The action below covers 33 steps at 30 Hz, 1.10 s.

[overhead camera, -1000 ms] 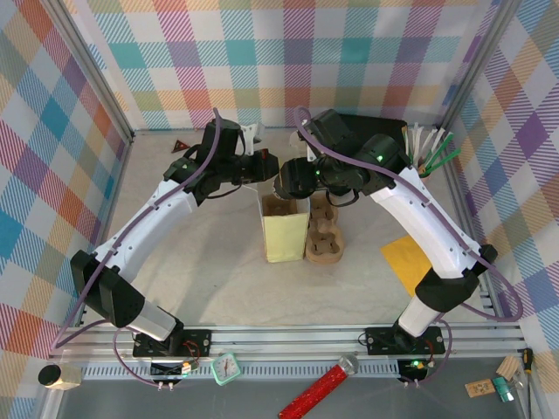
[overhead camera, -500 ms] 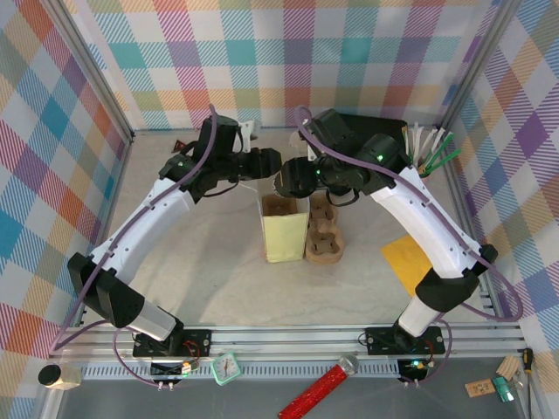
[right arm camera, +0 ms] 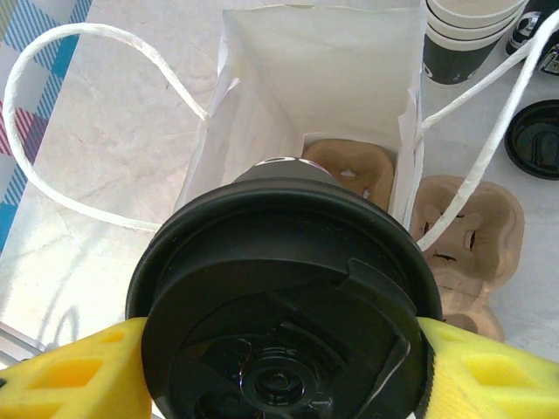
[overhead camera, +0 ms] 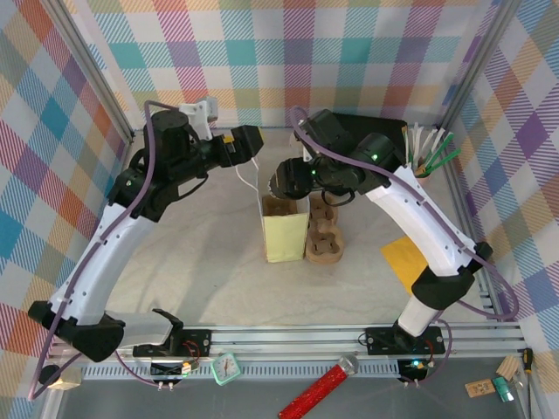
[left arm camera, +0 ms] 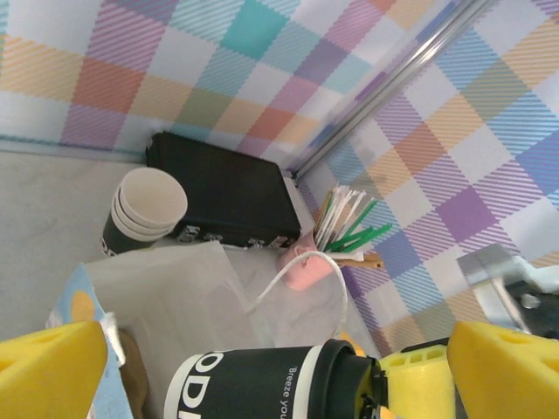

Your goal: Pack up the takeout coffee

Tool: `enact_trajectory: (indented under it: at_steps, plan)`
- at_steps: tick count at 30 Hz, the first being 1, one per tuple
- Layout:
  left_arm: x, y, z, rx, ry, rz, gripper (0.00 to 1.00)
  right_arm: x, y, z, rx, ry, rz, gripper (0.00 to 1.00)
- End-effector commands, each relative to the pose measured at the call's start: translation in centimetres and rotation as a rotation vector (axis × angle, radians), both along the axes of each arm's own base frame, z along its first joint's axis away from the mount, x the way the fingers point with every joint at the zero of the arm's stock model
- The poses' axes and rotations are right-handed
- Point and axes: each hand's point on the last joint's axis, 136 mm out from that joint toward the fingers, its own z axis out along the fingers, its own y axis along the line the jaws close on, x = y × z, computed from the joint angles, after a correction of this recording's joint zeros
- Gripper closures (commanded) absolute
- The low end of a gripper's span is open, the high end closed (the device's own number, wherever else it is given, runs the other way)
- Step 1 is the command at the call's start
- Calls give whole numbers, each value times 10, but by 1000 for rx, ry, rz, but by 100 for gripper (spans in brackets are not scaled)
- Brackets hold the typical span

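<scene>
The takeout coffee [right arm camera: 284,288], a dark paper cup with a black lid, hangs over the open mouth of the pale paper bag [right arm camera: 323,96]. My right gripper [right arm camera: 279,375] is shut on it, with a yellow finger on each side of the lid. In the top view the right gripper [overhead camera: 286,179] hovers just behind the bag [overhead camera: 286,231]. My left gripper [overhead camera: 249,141] is open, back and to the left of the bag. In the left wrist view the cup [left arm camera: 253,384] lies sideways between the wide-spread fingers of the left gripper [left arm camera: 278,371], untouched by them.
A cardboard cup carrier [right arm camera: 349,170] sits inside the bag, and another [overhead camera: 321,231] stands right of it. A loose black lid [right arm camera: 534,140], a stack of lidless cups [left arm camera: 144,209], a black box [left arm camera: 223,188] and a pink holder of stirrers [left arm camera: 310,266] stand behind.
My left gripper has opened, let go of the bag's handle and pulled back up and to the left. The right gripper with the cup has stayed over the bag.
</scene>
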Motion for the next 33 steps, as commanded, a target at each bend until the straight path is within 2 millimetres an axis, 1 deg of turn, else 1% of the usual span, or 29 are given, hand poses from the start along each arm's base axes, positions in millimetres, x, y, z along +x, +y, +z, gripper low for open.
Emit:
enact_trajectory:
  at_steps: [1,9,16,24,29,33]
  plan:
    - [1,12,2,-9,-24,55,0,-5,3,0,-5,37,3,36]
    - [-5,23,-10,11,-7,77,0,-9,0,-16,-96,139,-25,36]
    - [-9,30,-24,28,13,91,0,-10,-4,-30,-139,200,-68,36]
    - [-14,35,-44,53,49,99,0,-10,2,-50,-179,282,-94,36]
    - [-16,38,-58,77,72,102,0,-8,8,-50,-158,289,-103,37]
    - [-10,45,-81,120,106,134,0,-6,11,-42,-139,246,-109,37]
